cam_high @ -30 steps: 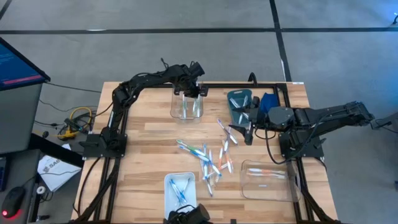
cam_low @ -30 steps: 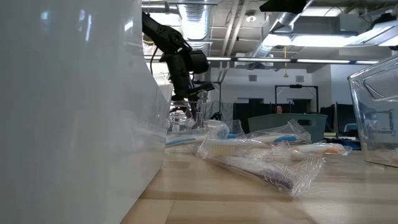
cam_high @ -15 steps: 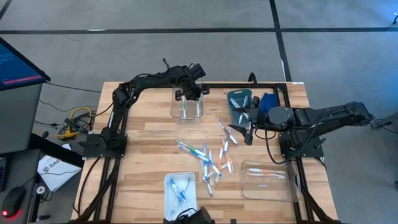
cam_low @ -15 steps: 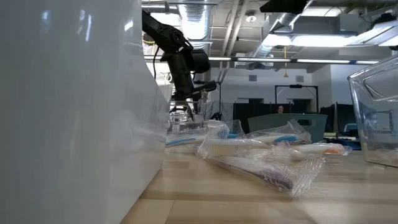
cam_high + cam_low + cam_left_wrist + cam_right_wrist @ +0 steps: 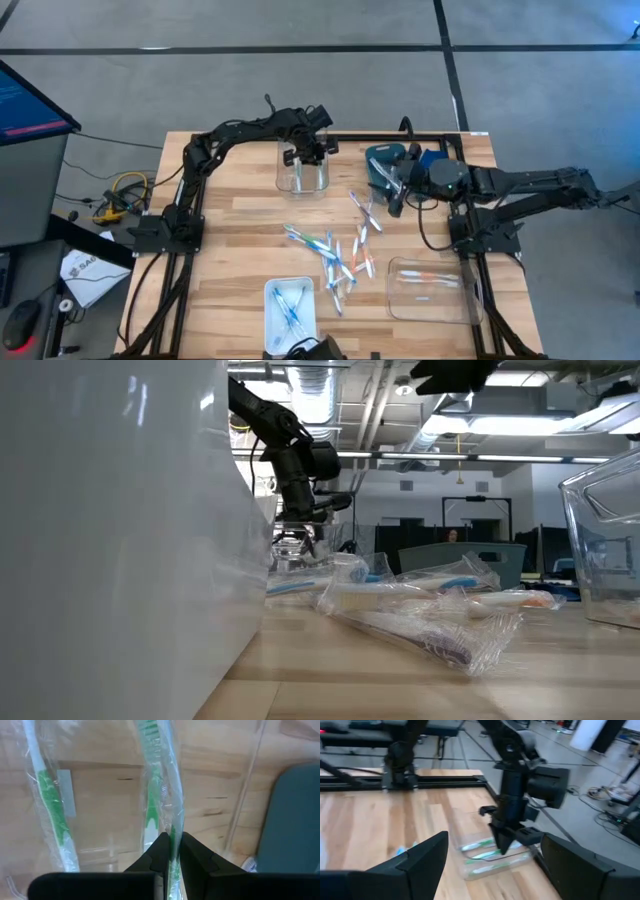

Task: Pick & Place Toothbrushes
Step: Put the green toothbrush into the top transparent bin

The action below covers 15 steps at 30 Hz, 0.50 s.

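Note:
My left gripper (image 5: 305,154) reaches down into a clear container (image 5: 299,178) at the table's far middle, shut on a wrapped green toothbrush (image 5: 152,780). A second green toothbrush (image 5: 51,815) lies on that container's floor. More wrapped toothbrushes (image 5: 338,256) lie scattered on the table's middle. My right gripper (image 5: 394,194) hovers open at the far right, above the table, its fingers (image 5: 420,862) spread wide with nothing between them. My left gripper pinches the green toothbrush, wrapper and all, between its two fingers at a green stretch of the handle (image 5: 173,831). The fingers come from above, slanting down, roughly across the brush. The brush reaches out on both sides of the fingertips in the container; whether its lower end rests there, I cannot tell.
A white tray (image 5: 290,303) with blue toothbrushes stands at the near edge. A clear bin (image 5: 432,287) holding an orange one stands at the near right. A teal container (image 5: 381,164) and a blue cloth (image 5: 433,160) sit at the far right, beside my right gripper.
My left gripper has rolled about its own pointing line above the clear container, staying shut on the green toothbrush and hardly shifting. My right gripper has swung a little toward the table's far edge, still open.

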Tool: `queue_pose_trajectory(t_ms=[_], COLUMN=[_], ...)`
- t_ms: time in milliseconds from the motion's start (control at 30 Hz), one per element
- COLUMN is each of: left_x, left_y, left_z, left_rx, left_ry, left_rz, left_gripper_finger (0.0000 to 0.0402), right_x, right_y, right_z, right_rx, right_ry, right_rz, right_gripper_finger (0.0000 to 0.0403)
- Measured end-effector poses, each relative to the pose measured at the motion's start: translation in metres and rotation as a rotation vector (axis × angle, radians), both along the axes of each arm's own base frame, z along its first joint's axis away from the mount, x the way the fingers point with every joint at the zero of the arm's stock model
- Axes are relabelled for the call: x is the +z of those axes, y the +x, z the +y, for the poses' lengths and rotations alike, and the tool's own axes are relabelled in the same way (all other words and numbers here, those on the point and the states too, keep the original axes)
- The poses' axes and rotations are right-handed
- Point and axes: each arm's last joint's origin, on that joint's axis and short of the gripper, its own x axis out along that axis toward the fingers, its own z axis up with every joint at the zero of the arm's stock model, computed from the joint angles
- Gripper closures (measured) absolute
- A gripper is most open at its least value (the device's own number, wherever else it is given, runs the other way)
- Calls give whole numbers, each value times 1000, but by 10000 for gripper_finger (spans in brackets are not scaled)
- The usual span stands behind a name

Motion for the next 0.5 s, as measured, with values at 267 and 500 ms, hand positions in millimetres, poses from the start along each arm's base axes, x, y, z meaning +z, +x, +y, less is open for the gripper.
queue_pose_trajectory(t_ms=[267, 500], left_x=[-7, -42], left_y=[-2, -8], left_z=[-1, -6], left_rx=[7, 30], left_ry=[-14, -69], left_rz=[13, -15], left_gripper_finger=[377, 376], right_x=[1, 1], right_y=[-1, -3], right_z=[-21, -32], right_rx=[-100, -153], right_ry=[0, 0], right_rz=[-13, -12], right_gripper_finger=[92, 92])
